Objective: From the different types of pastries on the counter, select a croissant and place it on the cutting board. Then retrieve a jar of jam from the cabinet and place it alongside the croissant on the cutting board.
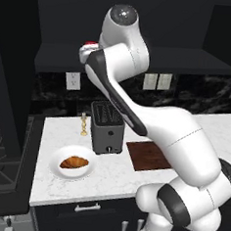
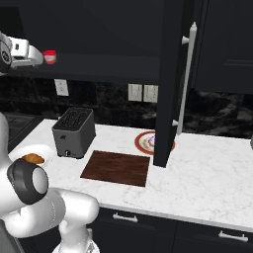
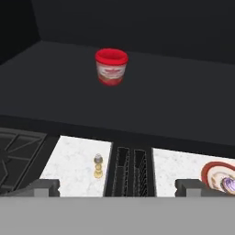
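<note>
The gripper is raised to the cabinet shelf, its two fingertips spread wide with nothing between them; the jar of jam stands upright on the shelf ahead of it, apart from the tips; below, the croissant lies on a round white plate left of the toaster; the cutting board lies bare on the counter, right of the toaster; a purple pastry, probably the cupcake, sits on an orange-rimmed plate, partly hidden by the open cabinet door.
</note>
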{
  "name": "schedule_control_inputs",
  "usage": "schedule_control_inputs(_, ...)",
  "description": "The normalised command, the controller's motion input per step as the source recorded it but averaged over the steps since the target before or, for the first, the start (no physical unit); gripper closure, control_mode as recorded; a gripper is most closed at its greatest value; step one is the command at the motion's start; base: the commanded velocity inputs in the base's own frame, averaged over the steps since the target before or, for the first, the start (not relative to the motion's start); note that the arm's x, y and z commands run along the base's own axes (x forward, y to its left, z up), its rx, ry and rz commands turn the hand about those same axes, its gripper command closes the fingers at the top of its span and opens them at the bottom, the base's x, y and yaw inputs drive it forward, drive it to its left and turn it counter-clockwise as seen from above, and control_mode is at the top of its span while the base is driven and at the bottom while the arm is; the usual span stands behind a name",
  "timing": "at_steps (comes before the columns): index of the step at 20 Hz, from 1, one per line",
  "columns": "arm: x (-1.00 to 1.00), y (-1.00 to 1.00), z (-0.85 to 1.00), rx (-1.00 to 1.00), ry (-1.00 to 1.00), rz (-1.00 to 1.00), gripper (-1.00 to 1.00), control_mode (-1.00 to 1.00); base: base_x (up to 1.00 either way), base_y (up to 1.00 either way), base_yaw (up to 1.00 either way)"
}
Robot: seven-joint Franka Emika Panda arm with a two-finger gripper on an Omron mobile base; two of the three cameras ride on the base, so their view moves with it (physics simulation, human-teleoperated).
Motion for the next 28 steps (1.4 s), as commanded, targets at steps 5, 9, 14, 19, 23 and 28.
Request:
schedule_control_inputs(5,0.00,0.11,0.17,0.00,-0.23,0.00,-1.00,-1.00,0.00,0.00,0.00)
schedule_control_inputs(9,0.11,0.02,0.10,0.00,-0.11,0.00,-1.00,-1.00,0.00,0.00,0.00)
schedule_control_inputs(14,0.30,0.00,0.23,0.02,0.04,0.00,-1.00,-1.00,0.00,0.00,0.00)
schedule_control_inputs(19,0.27,0.00,0.18,0.00,0.08,0.00,-1.00,-1.00,0.00,0.00,0.00)
schedule_control_inputs(23,0.34,0.00,0.07,0.00,0.10,0.00,-1.00,-1.00,0.00,0.00,0.00)
schedule_control_inputs(28,0.19,0.00,0.00,0.00,0.03,0.00,-1.00,-1.00,0.00,0.00,0.00)
